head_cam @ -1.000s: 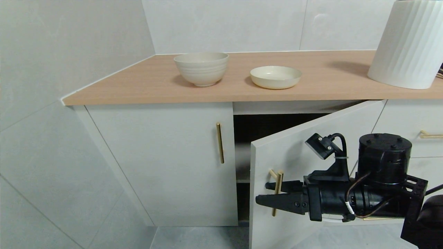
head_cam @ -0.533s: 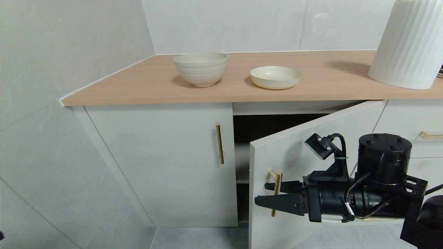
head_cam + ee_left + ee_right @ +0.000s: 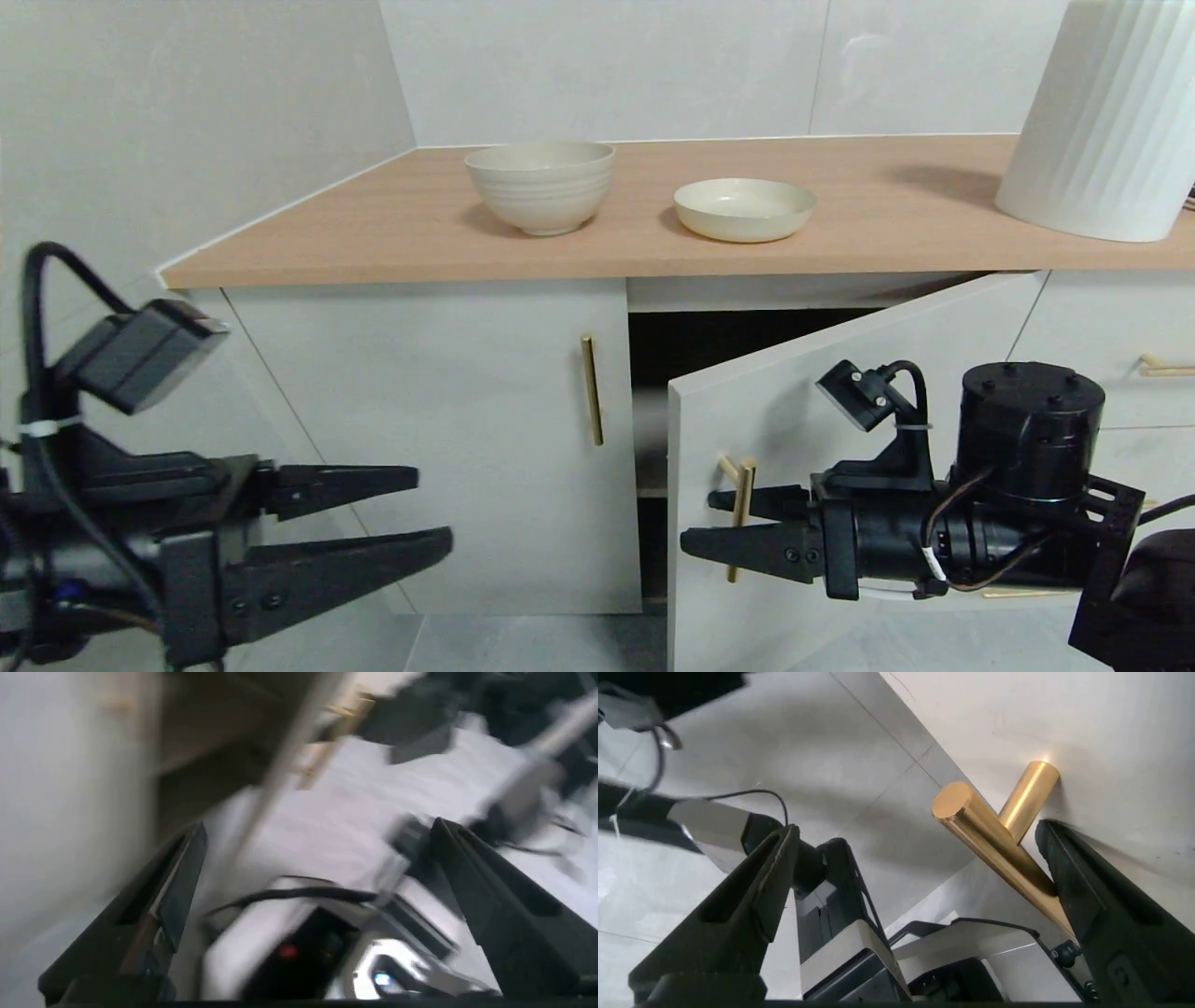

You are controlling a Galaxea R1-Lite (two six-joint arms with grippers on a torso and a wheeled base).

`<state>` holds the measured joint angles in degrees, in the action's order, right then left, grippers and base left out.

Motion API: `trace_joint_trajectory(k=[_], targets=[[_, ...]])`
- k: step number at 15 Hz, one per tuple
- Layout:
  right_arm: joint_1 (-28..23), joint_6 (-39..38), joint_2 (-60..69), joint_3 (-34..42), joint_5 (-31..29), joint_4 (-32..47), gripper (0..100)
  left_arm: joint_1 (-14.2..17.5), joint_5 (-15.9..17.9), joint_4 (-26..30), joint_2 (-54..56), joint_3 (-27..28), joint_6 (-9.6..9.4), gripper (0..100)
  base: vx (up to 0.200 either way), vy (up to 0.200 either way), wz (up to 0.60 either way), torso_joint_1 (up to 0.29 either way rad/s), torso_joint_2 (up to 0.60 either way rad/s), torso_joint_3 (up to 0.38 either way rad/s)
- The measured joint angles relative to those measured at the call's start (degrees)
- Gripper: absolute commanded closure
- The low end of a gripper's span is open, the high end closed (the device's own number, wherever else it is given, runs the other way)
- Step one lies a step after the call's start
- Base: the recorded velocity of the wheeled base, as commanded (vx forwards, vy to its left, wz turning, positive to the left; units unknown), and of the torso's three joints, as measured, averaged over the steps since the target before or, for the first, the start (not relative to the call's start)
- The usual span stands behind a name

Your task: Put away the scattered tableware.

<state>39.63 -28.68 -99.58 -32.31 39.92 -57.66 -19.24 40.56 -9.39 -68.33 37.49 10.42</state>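
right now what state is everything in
right door: partly open
left door: shut
bowl: upright on the counter
dish: upright, empty, on the counter
left gripper: open, empty
right gripper: open, fingers astride the right door's handle

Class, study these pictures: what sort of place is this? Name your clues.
Most likely a home kitchen: a wooden countertop over white cabinets with brass handles, tiled walls, plus a bowl and shallow dish.

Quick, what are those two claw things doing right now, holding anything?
Left end effector: open, holding nothing.
Right end effector: open, one finger on each side of the cabinet door's gold handle, not clamped on it.
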Motion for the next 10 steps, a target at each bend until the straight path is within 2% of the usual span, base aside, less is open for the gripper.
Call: trace_joint_trajectory(k=[1,2,4,7,10], targets=[[0.0,0.0,-0.2,0.0,0.0,-0.2,0,-2.2,0.2,-2.4,-2.7,-1.0,1.04,0,0.0,0.0,0.0,0.0,0.0,0.0],[0.0,0.1,-0.6,0.0,0.1,-0.4,0,-3.8,0.3,-4.6,-4.7,-2.5,1.65,100,0.0,0.0,0.0,0.0,0.0,0.0],[0.0,0.1,-1.1,-0.1,0.1,-1.1,0,-5.3,0.4,-8.7,-7.6,-4.8,2.02,100,0.0,0.0,0.0,0.0,0.0,0.0],[0.0,-0.3,-1.8,0.0,0.1,-2.2,0,-5.8,0.3,-14.4,-12.3,-5.1,3.75,100,0.0,0.0,0.0,0.0,0.0,0.0],[0.0,-0.4,-3.3,-0.1,0.1,-4.2,0,-5.8,-0.9,-25.5,-19.6,-4.5,5.56,100,0.0,0.0,0.0,0.0,0.0,0.0]])
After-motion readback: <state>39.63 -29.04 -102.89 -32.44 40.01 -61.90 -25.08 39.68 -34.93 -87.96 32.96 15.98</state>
